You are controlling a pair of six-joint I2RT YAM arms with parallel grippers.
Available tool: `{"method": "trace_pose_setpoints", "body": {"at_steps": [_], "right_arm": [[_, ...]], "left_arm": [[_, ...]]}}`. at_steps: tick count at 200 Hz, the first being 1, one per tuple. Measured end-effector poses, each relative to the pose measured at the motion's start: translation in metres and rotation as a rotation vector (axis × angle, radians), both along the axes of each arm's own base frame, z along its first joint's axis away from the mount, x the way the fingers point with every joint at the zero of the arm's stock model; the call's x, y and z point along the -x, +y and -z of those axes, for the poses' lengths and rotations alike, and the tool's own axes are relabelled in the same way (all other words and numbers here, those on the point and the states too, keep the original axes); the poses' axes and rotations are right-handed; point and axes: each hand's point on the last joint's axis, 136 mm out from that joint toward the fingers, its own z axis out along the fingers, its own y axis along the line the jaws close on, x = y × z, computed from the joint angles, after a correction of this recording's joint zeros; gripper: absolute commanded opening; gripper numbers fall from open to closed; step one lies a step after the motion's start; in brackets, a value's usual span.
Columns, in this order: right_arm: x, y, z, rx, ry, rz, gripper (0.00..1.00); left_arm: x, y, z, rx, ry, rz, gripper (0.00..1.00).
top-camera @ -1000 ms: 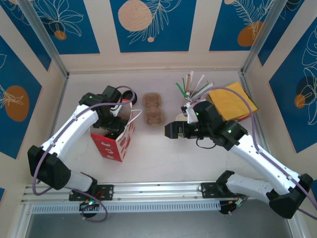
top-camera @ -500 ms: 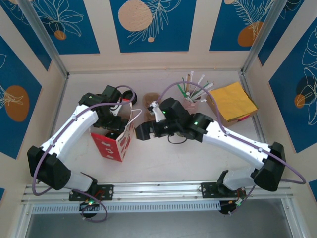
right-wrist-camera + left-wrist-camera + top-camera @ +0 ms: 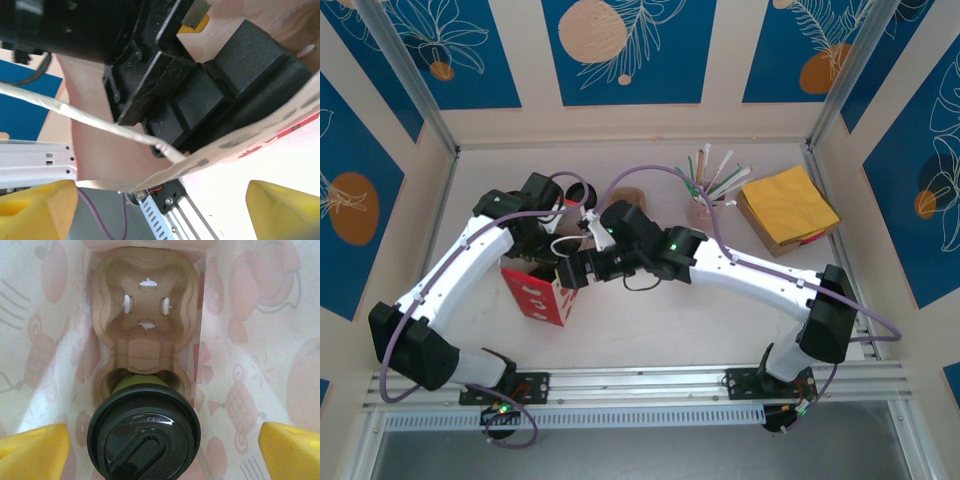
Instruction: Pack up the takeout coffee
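Takeout coffee [image 3: 145, 432] sits in the tray [image 3: 145, 340] inside the bag [image 3: 532, 300]; left gripper [image 3: 162, 450], right gripper [image 3: 161, 209] both wide, so left probably backs out next.

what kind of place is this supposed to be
Probably a robot test cell staged as a takeout packing counter: a table boxed in by printed panels, two arms on a rail, and a paper bag, straws and napkins.

There is one takeout coffee [image 3: 144, 432], two pulp carriers [image 3: 145, 315] with two wells each, and one paper bag [image 3: 532, 298]. One straw cup [image 3: 701, 210] and one yellow napkin stack [image 3: 788, 205] are also present.
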Motion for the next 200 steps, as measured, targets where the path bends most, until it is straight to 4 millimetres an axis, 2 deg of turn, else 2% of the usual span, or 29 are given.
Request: {"method": "trace_pose_setpoints", "body": {"at_steps": [22, 105, 200], "right_arm": [[0.000, 0.004, 0.009, 0.019, 0.013, -0.003, 0.81], [0.004, 0.007, 0.009, 0.024, 0.015, -0.014, 0.81], [0.004, 0.006, 0.010, 0.027, 0.016, -0.013, 0.81]], "left_arm": [[0.000, 0.000, 0.000, 0.000, 0.001, 0.000, 0.97], [0.002, 0.001, 0.000, -0.004, 0.007, -0.001, 0.97], [0.001, 0.001, -0.020, 0.006, -0.016, -0.001, 0.96]]}}
